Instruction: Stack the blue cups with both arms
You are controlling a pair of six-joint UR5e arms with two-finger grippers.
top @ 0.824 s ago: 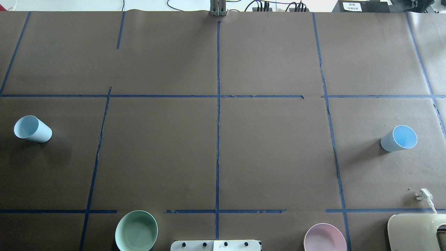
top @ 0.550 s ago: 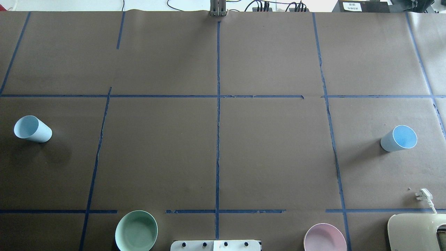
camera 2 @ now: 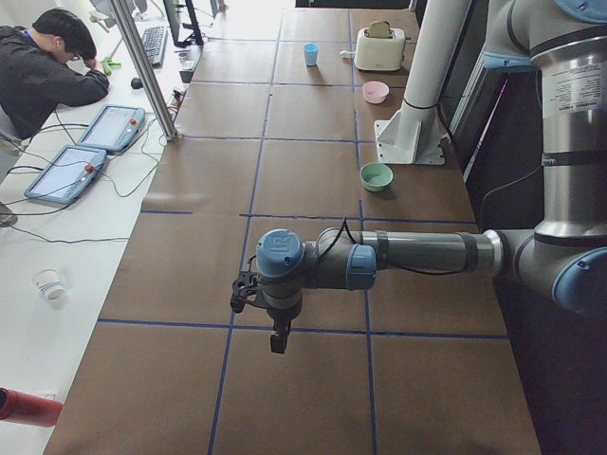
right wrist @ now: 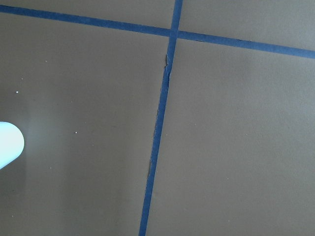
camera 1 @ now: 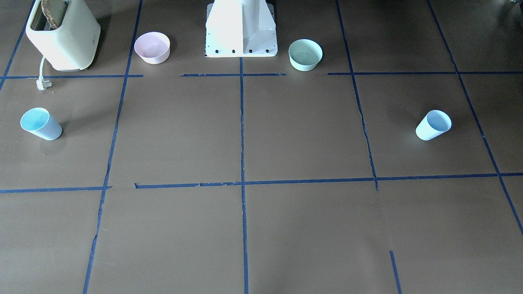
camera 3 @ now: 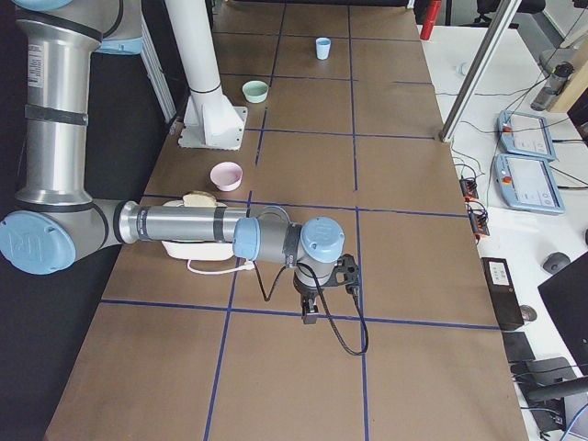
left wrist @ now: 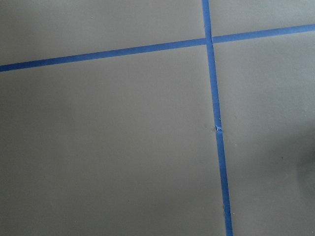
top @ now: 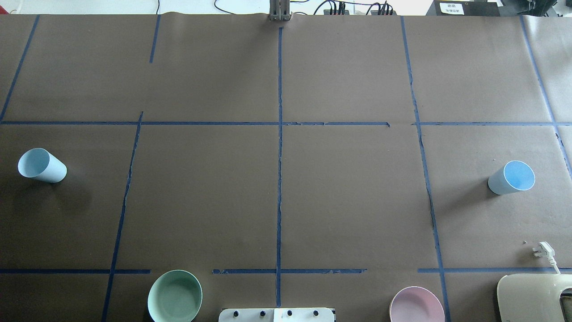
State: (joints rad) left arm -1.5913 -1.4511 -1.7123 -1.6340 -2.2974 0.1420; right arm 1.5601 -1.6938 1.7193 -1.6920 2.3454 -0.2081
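Note:
Two blue cups stand upright and far apart on the brown table. One cup (top: 42, 165) is at the left edge of the overhead view and shows in the front view (camera 1: 433, 125). The other cup (top: 511, 178) is at the right and shows in the front view (camera 1: 41, 123). My arms are outside the overhead and front views. My left gripper (camera 2: 277, 336) hangs over the table in the left side view; I cannot tell if it is open. My right gripper (camera 3: 310, 314) hangs likewise in the right side view; I cannot tell its state. A pale cup edge (right wrist: 7, 145) shows in the right wrist view.
A mint-green bowl (top: 174, 296) and a pink bowl (top: 416, 305) flank the white pedestal base (camera 1: 241, 28). A cream toaster (top: 534, 297) with a loose plug (top: 543, 250) sits near the right cup. An operator (camera 2: 47, 66) sits beyond the table's far side.

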